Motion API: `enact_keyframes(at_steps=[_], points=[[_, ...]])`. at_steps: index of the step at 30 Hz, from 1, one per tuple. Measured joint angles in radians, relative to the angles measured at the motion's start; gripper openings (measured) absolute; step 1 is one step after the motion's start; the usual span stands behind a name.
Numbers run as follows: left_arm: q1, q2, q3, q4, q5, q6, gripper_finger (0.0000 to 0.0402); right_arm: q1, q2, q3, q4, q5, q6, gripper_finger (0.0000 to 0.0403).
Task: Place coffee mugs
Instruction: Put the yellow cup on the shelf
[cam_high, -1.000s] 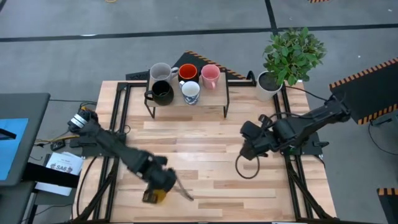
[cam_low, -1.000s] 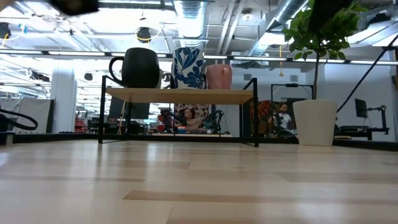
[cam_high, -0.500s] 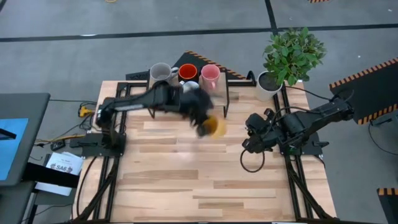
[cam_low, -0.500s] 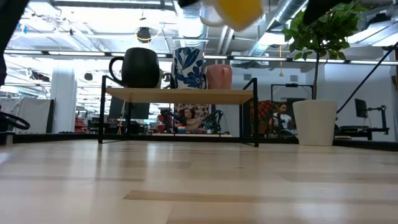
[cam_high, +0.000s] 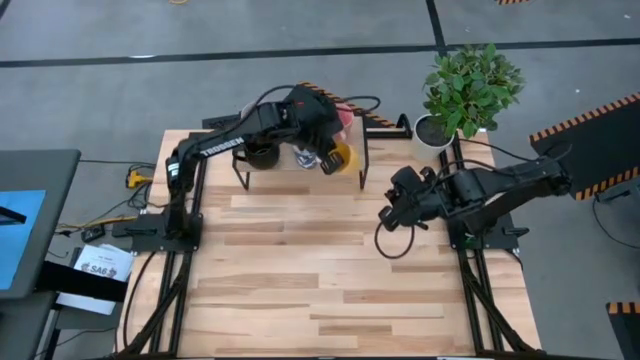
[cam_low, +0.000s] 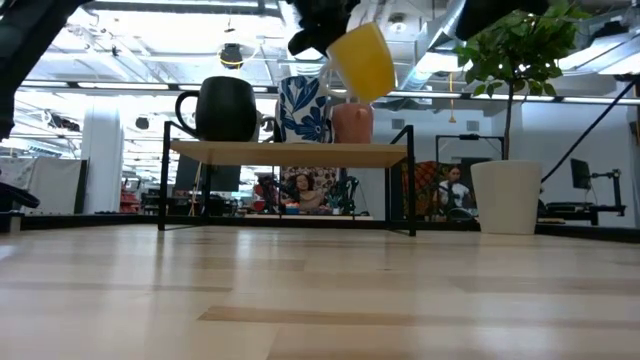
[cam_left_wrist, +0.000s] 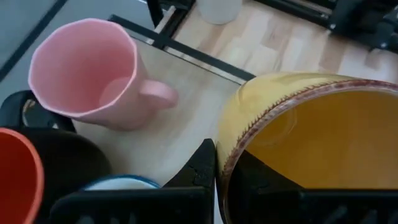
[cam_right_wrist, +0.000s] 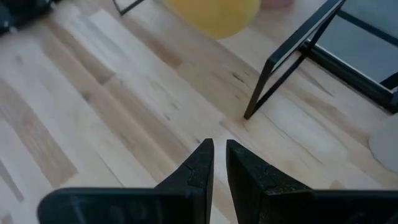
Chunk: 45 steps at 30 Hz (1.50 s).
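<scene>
One yellow-orange mug (cam_high: 342, 157) is pinched at its rim by the left hand (cam_high: 327, 157), lifted in the air and tilted at the near right corner of the shelf (cam_low: 288, 152); from the low camera it hangs above the pink mug (cam_low: 352, 123). In the left wrist view the mug is cut off at the picture's edge, and one dark finger (cam_left_wrist: 203, 163) shows against its outer wall and the other inside its rim. Beyond it the pink mug stands upright on the shelf board, the red-orange mug (cam_left_wrist: 17, 180) shows only as a sliver, and a blue-rimmed mug (cam_left_wrist: 121, 183) barely shows. From above, the left arm hides most of the mugs. The black mug (cam_low: 226, 108) and the blue-patterned mug (cam_low: 304, 108) stand on the shelf. The right hand (cam_high: 388, 216) hovers over the wooden surface (cam_high: 300, 270) right of the shelf, its fingers (cam_right_wrist: 202, 165) nearly pressed together, pinching nothing.
</scene>
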Motion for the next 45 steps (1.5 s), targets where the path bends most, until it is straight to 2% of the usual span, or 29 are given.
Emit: enact_keyframes(at_steps=[5,15,23,45], points=[[0.045,0.0,0.0,0.001,0.077,0.05,0.0,-0.033,0.0,0.0,0.046,0.0,0.002,0.007],[0.048,0.0,0.0,0.051,0.072,0.087,0.0,-0.071,0.0,0.0,0.104,0.0,-0.052,0.007],[0.046,-0.001,0.0,0.063,0.111,0.088,0.0,-0.095,0.0,0.0,0.138,-0.004,-0.096,0.007],[0.033,-0.002,0.0,0.071,0.105,0.077,0.0,-0.095,0.001,0.0,0.135,-0.031,-0.088,0.007]])
